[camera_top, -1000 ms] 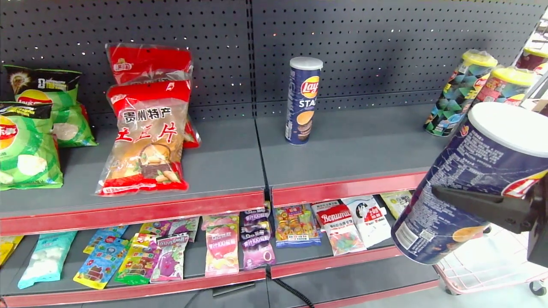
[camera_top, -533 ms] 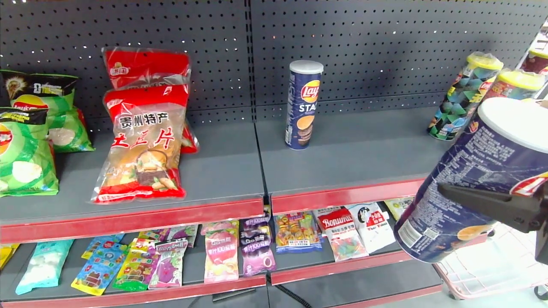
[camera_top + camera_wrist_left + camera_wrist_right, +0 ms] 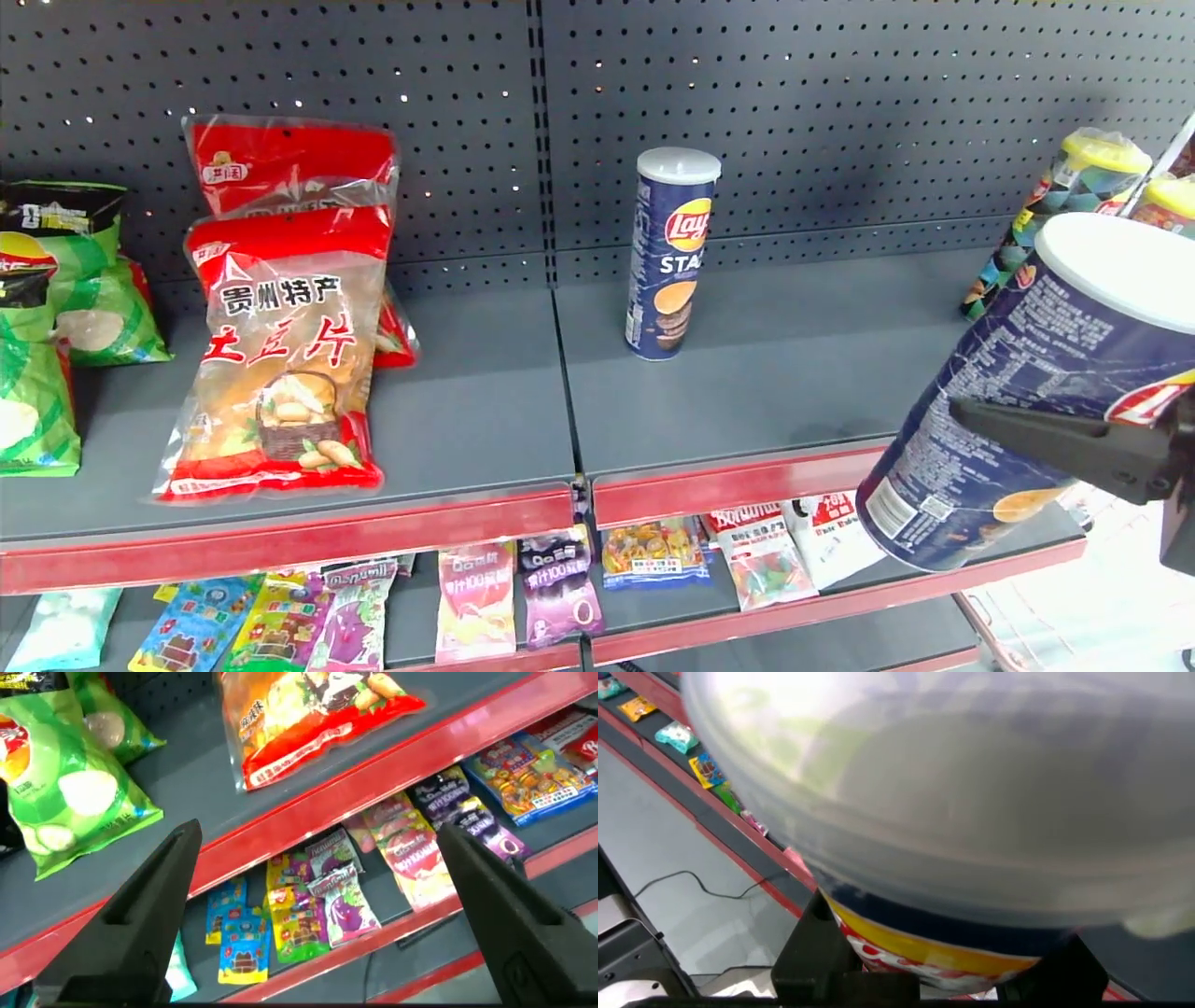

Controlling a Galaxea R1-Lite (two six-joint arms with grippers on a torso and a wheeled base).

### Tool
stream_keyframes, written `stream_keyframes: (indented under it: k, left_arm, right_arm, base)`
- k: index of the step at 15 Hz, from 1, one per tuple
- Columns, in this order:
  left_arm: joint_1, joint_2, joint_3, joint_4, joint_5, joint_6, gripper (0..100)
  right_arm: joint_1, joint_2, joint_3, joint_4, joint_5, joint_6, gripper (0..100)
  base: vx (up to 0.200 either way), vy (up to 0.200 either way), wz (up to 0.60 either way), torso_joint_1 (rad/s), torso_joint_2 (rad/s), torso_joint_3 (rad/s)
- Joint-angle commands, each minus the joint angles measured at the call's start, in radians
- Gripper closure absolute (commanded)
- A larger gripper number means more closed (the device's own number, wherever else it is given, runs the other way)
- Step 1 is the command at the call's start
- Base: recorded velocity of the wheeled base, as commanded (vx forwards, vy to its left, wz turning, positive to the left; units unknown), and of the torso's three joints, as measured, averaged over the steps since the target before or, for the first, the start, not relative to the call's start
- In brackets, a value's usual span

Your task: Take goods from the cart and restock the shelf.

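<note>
Change: Whole head view has moved in closer, so the shelf goods sit lower and look larger than a second ago. That is my camera moving, not the goods. The can in my right claw holds the same tilt.
Landmark: standing can (image 3: pixel 672 252), blue with a white lid, upright on the upper shelf (image 3: pixel 775 373) close to the pegboard back.
Green crisp bags (image 3: pixel 37 355): far left of the standing can, at the view's edge, on the same shelf.
Red bags (image 3: pixel 280 373): left of the standing can, two of them, the front one leaning on the back one.
Sweet packets (image 3: pixel 560 588): below the standing can, in a row on the lower shelf.
My left claw (image 3: pixel 318 924): well left of the standing can and lower, before the upper shelf's red edge, above the packets. Fingers spread wide, nothing between them.
Yellow-lidded cans (image 3: pixel 1074 196): far right of the standing can, on the same shelf, near the back.
Held can (image 3: pixel 1036 336): right of the standing can and nearer to me, off the shelf, tilted with its white lid up and to the right.
My right claw (image 3: pixel 943 971): clamped on the held can's side, one black finger (image 3: pixel 1055 437) lying across the print.
</note>
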Motion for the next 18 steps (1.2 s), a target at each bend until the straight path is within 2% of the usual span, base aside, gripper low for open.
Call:
stream_keyframes:
  k: [1,3,7,9,11,12,13,14,15,16,17,18]
  left_arm:
    - [0.000,0.003,-0.001,0.000,0.002,0.000,0]
    - [0.000,0.008,0.001,0.000,0.002,0.000,0]
    - [-0.006,0.032,-0.010,0.000,-0.015,0.001,0]
    - [-0.020,0.069,-0.025,-0.002,-0.028,0.014,0]
    - [-0.057,0.255,-0.149,-0.002,-0.189,0.020,0]
    - [-0.057,0.312,-0.186,-0.002,-0.218,0.018,0]
    - [-0.077,0.511,-0.327,-0.026,-0.314,0.015,0]
    - [-0.110,0.632,-0.395,-0.074,-0.371,0.006,0]
    - [-0.173,0.775,-0.475,-0.144,-0.396,-0.011,0]
    - [-0.255,0.875,-0.542,-0.170,-0.408,-0.029,0]
    - [-0.364,1.011,-0.648,-0.181,-0.453,-0.115,0]
    - [-0.414,1.120,-0.748,-0.210,-0.514,-0.198,0]
  right_arm:
    - [0.000,0.002,0.000,0.000,0.000,-0.001,100]
    - [0.000,0.003,0.000,0.000,0.000,-0.001,100]
    - [0.000,0.005,-0.002,0.000,0.000,-0.001,100]
    - [0.000,0.006,-0.005,0.000,-0.002,-0.001,100]
    - [-0.003,0.005,-0.002,0.000,-0.003,0.001,100]
    - [-0.005,0.005,0.000,0.000,-0.003,0.001,100]
    - [-0.008,0.003,-0.002,-0.002,-0.005,0.001,100]
    - [-0.008,0.005,-0.008,-0.002,-0.008,0.003,100]
    - [-0.008,0.008,-0.020,-0.002,-0.022,0.003,100]
    - [-0.008,0.013,-0.031,-0.002,-0.031,0.006,100]
    - [-0.010,0.022,-0.048,-0.002,-0.040,0.007,100]
    - [-0.014,0.032,-0.062,-0.002,-0.043,0.007,100]
  base:
    - [0.200,0.000,0.00,0.007,0.00,0.002]
    - [0.200,0.000,0.00,-0.007,0.00,0.000]
    - [0.000,0.000,0.00,0.000,0.00,0.000]
    - [0.000,0.000,0.00,0.000,0.00,0.000]
    - [0.000,0.000,0.00,0.000,0.00,0.000]
    - [0.000,0.000,0.00,0.000,0.00,0.000]
    - [0.000,0.000,0.00,0.000,0.00,0.000]
    - [0.000,0.000,0.00,0.000,0.00,0.000]
    - [0.000,0.000,0.00,0.000,0.00,0.000]
    - [0.000,0.000,0.00,0.000,0.00,0.000]
    - [0.000,0.000,0.00,0.000,0.00,0.000]
    - [0.000,0.000,0.00,0.000,0.00,0.000]
